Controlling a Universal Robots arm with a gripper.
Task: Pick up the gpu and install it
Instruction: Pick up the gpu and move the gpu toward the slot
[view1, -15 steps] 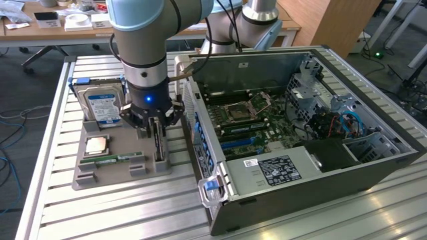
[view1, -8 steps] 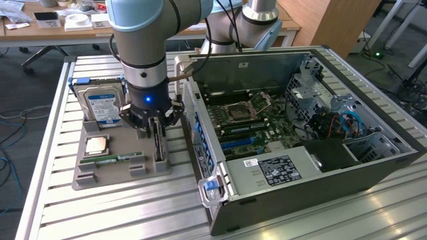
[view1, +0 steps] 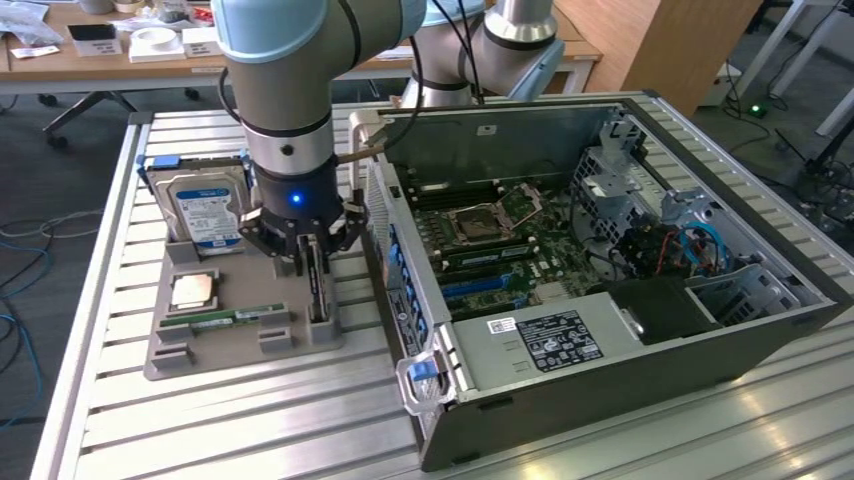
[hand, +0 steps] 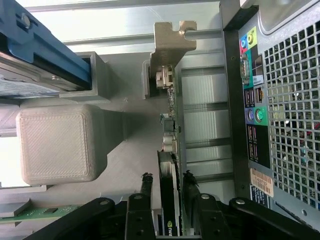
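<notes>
The gpu (view1: 318, 290) stands on edge in a slot of the grey holder tray (view1: 240, 352), close beside the open computer case (view1: 747, 340). My gripper (view1: 312, 252) is lowered straight over it. In the wrist view the gpu (hand: 170, 145) runs away from me as a thin green board, with its silver bracket (hand: 167, 37) at the far end. The gripper (hand: 167, 181) straddles the card, one dark fingertip (hand: 146, 184) on each side. A narrow gap still shows between the fingers and the board, so the gripper is open and holds nothing.
On the same tray sit a silver hard drive with a blue label (view1: 203, 205), a CPU (view1: 196, 290) and a green RAM stick (view1: 220, 318). The motherboard (view1: 494, 250) lies exposed inside the case. The case's rear port panel (hand: 252, 100) is close beside the card.
</notes>
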